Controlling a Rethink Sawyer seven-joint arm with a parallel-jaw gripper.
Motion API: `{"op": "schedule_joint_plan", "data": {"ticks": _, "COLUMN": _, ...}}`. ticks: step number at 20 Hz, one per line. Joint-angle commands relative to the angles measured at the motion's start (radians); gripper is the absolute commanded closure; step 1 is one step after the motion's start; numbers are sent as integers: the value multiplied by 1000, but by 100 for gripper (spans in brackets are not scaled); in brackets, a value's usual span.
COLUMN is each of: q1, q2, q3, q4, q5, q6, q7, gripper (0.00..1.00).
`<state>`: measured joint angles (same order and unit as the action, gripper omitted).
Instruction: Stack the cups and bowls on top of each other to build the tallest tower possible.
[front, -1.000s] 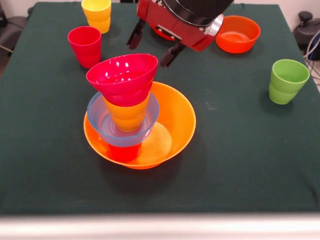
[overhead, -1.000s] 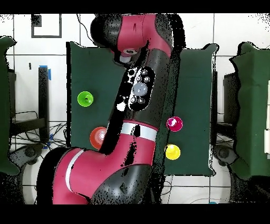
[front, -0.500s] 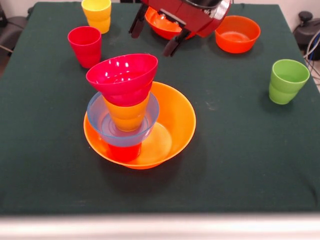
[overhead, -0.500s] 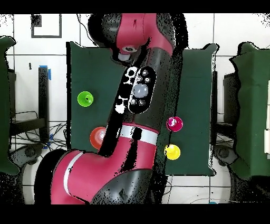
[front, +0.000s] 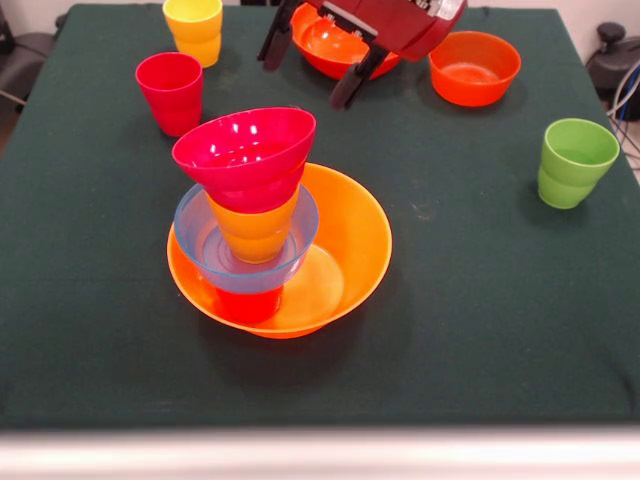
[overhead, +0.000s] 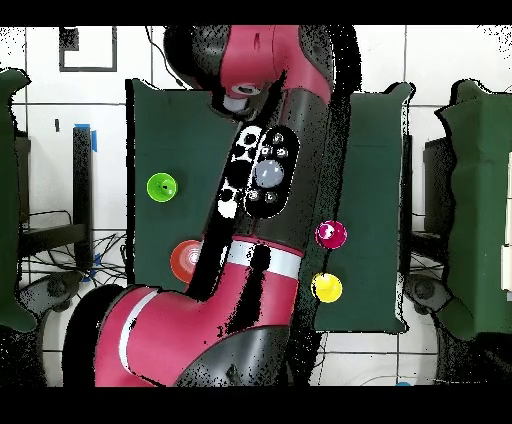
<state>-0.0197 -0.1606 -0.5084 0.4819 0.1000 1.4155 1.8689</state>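
Observation:
The tower stands in the front view on a wide orange bowl. From the bottom up it holds a red-orange cup, a light blue bowl, an orange cup and a tilted magenta bowl. My gripper hangs open and empty above the tower, with a red-orange bowl beyond. Loose on the cloth are a crimson cup, a yellow cup, a green cup and an orange-red bowl. In the overhead view my arm hides the tower.
The dark green tablecloth covers the table. The overhead view shows the green cup, the orange-red bowl, the crimson cup and the yellow cup on either side of my arm.
My gripper has risen a little above the magenta bowl and now hangs over the tower. The tower and the loose cups have not moved.

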Motion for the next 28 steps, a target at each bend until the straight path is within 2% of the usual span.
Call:
{"op": "schedule_joint_plan", "data": {"ticks": 1, "q1": -18, "q2": 45, "q3": 109, "q4": 77, "q5": 9, "q6": -90, "q7": 111, "gripper": 0}}
{"op": "schedule_joint_plan", "data": {"ticks": 15, "q1": -17, "q2": 50, "q3": 120, "q4": 113, "q5": 14, "q6": -149, "q7": 123, "gripper": 0}}
{"op": "schedule_joint_plan", "data": {"ticks": 28, "q1": -26, "q2": 74, "q3": 127, "q4": 95, "q5": 15, "q6": -167, "q7": 113, "gripper": 0}}
